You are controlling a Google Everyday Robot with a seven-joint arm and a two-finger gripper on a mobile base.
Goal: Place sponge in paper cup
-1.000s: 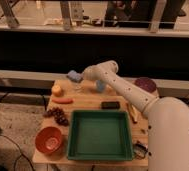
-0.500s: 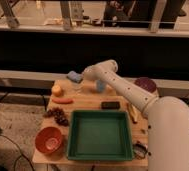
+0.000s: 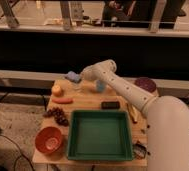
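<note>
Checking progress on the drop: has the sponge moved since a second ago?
No. The sponge sits at the gripper, same spot behind the green tray, near the paper cup.

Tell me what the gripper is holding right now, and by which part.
It cannot be told. The gripper is at the table's far edge beside the sponge, with the arm hiding any hold.

Gripper (image 3: 83, 75) at the table's (image 3: 88, 101) far edge, beside the sponge (image 3: 73, 76). We see bare wood ahead of it, hemmed by carrot (image 3: 62, 100), apple (image 3: 56, 89) and tray (image 3: 99, 135). Arm (image 3: 125, 92) blocks the right; blue cup (image 3: 101, 86) crowds it.
</note>
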